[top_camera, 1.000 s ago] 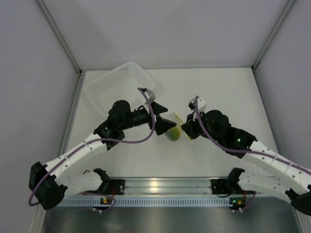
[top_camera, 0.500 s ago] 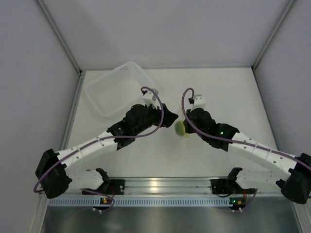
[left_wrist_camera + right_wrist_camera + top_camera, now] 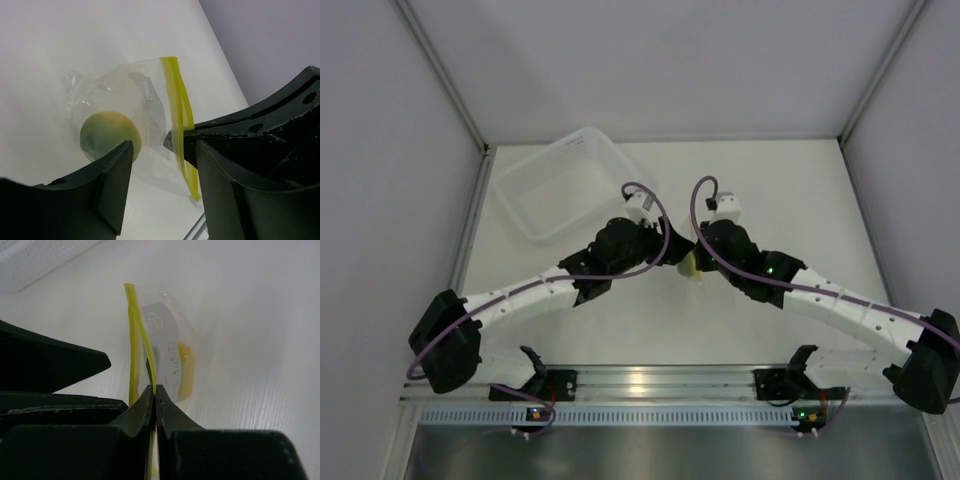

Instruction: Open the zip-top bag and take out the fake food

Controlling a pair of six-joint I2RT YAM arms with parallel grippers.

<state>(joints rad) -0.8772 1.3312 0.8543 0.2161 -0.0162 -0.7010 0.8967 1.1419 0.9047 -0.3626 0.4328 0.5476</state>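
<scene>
Clearly the right pincer pinches the zip-top bag by its strip; the left pincer is open near the fake food.

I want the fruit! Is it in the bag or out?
In. The left wrist view shows the fake food enclosed by the clear crinkly plastic of the zip-top bag.

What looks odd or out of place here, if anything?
Nothing is spilled or broken. The white basket sits skewed to the table edges, and the zip-top bag is crumpled, its yellow strip pinched by the right gripper, the fake food inside.
</scene>
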